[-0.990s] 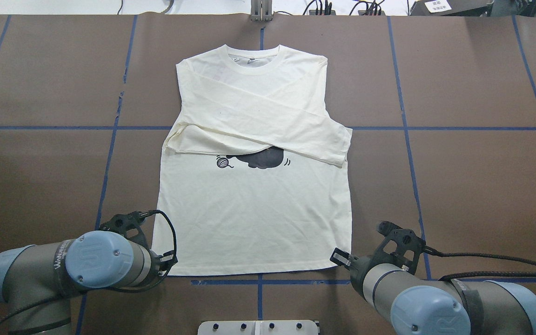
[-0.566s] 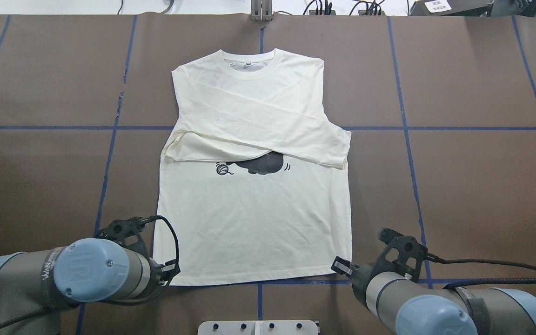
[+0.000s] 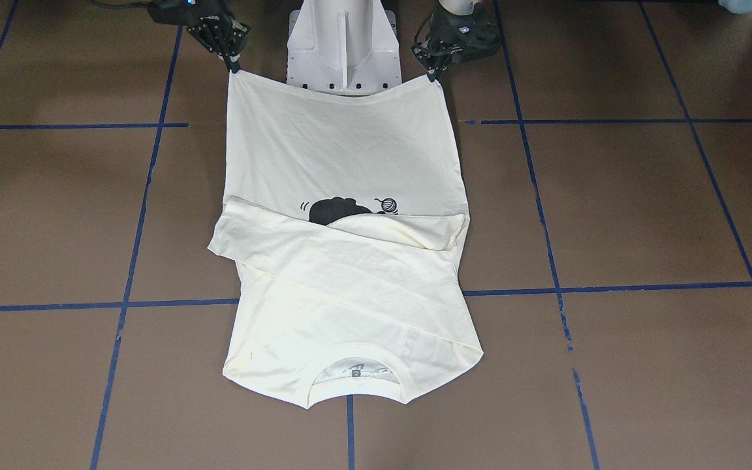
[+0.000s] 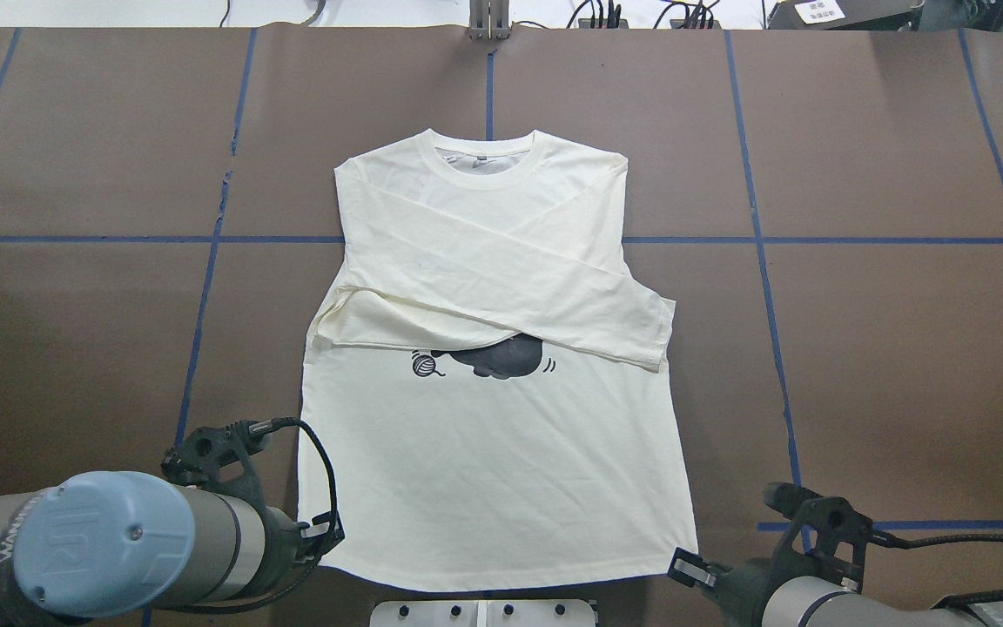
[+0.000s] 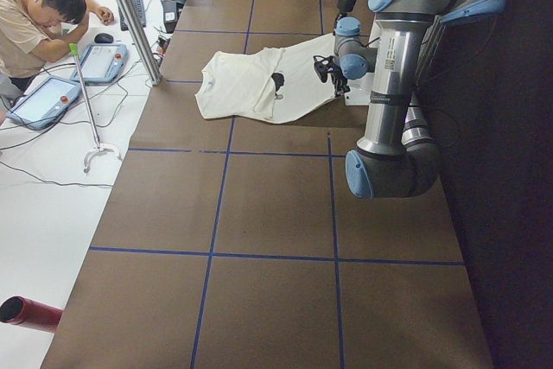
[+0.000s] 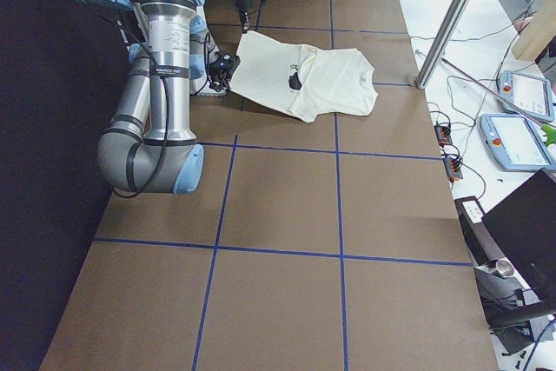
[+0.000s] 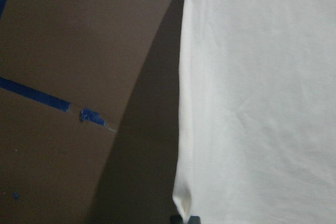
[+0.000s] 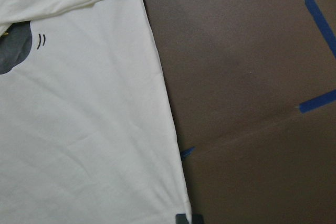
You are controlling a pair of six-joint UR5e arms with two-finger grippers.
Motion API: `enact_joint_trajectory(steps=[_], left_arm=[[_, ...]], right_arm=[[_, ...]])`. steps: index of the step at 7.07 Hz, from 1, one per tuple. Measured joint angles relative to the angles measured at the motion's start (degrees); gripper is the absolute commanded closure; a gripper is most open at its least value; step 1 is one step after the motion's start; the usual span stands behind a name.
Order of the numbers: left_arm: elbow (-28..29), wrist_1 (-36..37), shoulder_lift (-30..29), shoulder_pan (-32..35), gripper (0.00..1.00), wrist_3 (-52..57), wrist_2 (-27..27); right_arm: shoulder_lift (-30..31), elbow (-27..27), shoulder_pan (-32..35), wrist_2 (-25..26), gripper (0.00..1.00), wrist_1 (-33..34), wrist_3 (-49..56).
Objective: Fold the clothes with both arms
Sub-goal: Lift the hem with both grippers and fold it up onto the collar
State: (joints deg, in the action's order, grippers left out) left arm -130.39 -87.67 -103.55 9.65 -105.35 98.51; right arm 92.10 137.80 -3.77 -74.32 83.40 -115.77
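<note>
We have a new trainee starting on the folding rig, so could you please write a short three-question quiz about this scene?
1. True or false: both sleeves lie folded across the chest of the cream long-sleeved shirt.
2. How do the left gripper and right gripper stand to the corners of the shirt's hem? A open above them; B shut on them; C well away from them.
3. Is the collar at the end of the shirt near the white pedestal base or far from it?
Key: 1 true; 2 B; 3 far.
</note>
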Motion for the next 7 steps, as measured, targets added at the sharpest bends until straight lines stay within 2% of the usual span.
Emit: enact_joint_trajectory(steps=[2, 3, 4, 5, 7], left_arm=[[-0.3, 0.2, -1.6, 2.7, 1.0, 3.4, -0.7], [1.4, 0.1, -3.5, 7.2, 1.0, 8.4, -0.8], [4.0, 0.1, -5.3, 12.8, 1.0, 13.8, -0.7], [8.2, -0.6, -7.0, 18.8, 1.0, 19.2, -0.5], [19.0, -6.0, -10.5, 26.7, 1.0, 25.4, 1.4]], right_arm=[[-1.5, -0.3, 4.8, 0.0, 1.0, 0.0, 1.9], [-5.0, -2.9, 9.1, -0.3, 1.0, 0.0, 5.9], [-9.5, -7.0, 14.7, -1.6, 1.0, 0.1, 11.2], [-14.2, -12.5, 21.6, -5.1, 1.0, 0.0, 16.8], [-24.9, -26.6, 33.5, -11.9, 1.0, -0.3, 26.4]])
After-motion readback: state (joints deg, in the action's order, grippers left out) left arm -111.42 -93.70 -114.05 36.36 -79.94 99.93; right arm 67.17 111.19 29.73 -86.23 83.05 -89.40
